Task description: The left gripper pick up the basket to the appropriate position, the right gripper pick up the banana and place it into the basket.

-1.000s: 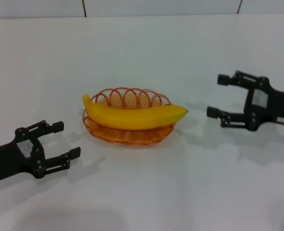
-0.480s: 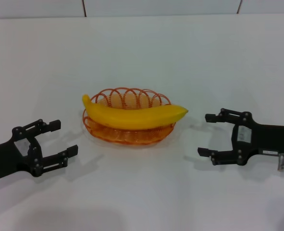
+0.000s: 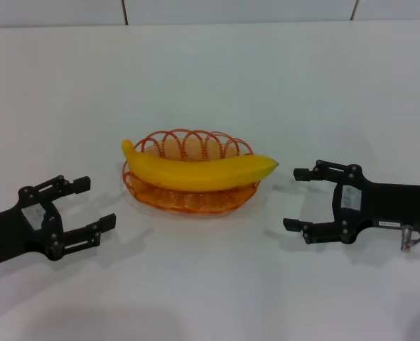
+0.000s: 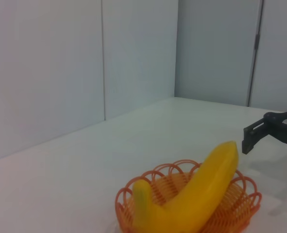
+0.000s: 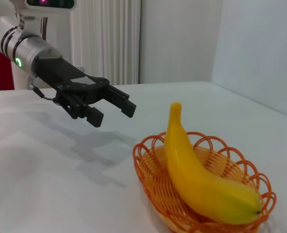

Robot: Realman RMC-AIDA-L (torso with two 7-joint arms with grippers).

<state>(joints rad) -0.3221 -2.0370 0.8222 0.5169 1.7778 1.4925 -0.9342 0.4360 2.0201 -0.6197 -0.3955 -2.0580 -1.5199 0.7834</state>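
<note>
Right end effector [image 3: 295,199] lowered; banana [image 3: 199,170] in basket [image 3: 188,199].

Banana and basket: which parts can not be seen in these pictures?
- Basket floor, head view: mostly hidden by the banana lying across it.
- Basket near side, left wrist view: cut off by the picture's edge.
- Left gripper arm, head view: cut off at the edge.
- Right gripper label text, head view: too small to read.
</note>
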